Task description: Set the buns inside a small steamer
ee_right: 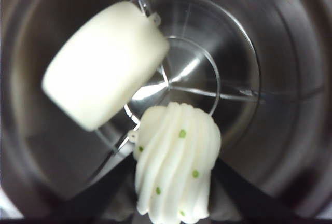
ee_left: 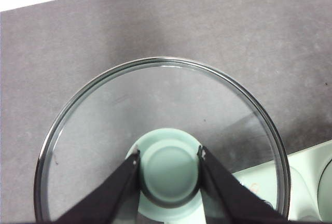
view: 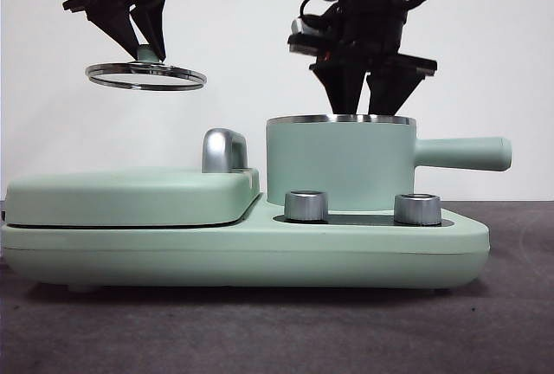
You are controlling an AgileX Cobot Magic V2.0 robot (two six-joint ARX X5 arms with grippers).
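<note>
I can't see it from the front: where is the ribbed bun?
The ribbed bun is inside the small steamer, between the right gripper jaws, beside the smooth bun.

No text, label, brand or number can be read anywhere (all views checked).

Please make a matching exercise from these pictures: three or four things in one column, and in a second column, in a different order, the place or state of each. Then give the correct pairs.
Things
1. lid
2. ribbed bun
3. smooth bun
4. small steamer

Place or state
A. lying free on the steamer's bottom
B. standing open on the green base
C. held up in the air by the left gripper
D. between the right gripper's fingers, inside the steamer

Pairs: 1-C, 2-D, 3-A, 4-B
</note>
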